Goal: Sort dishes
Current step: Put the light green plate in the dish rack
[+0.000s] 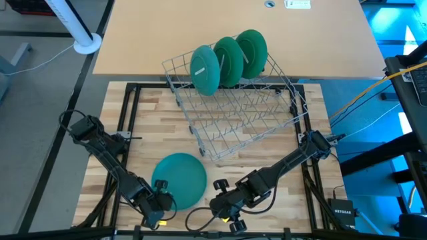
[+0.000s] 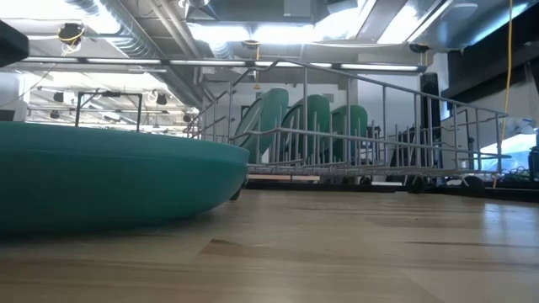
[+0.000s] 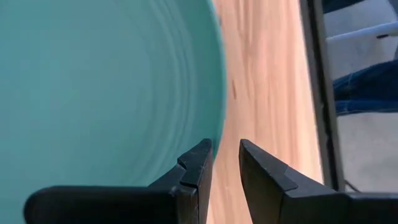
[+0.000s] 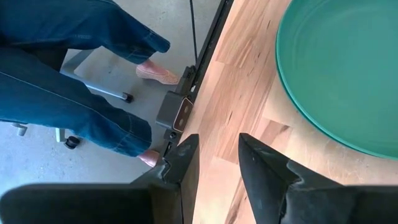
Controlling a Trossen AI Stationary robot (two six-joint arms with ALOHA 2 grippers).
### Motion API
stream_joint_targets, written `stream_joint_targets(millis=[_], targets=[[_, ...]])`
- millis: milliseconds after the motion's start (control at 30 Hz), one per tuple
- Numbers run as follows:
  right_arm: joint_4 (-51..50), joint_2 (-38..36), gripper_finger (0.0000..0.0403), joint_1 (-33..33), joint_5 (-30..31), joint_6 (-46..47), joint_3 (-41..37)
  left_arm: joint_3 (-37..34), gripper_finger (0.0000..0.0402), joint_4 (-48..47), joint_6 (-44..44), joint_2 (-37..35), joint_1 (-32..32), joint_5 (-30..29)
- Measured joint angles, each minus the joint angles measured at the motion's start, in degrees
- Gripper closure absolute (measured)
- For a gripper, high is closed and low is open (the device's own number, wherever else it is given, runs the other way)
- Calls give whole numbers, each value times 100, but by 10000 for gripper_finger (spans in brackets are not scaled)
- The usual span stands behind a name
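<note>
Plates: three round green ones upright in far wire rack | fourth, teal, flat on table near edge | left gripper beside its rim, jaws narrowly apart, empty | right gripper just right, narrow gap, empty

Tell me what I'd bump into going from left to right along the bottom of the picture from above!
Left gripper → teal plate lying flat on the table → right gripper.
</note>
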Motion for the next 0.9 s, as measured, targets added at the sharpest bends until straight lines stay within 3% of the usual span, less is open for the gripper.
stream_joint_targets(millis=[900], targets=[[3,0,288,-2,52,-16,0,-52,329,-156,706,0,19,-47]])
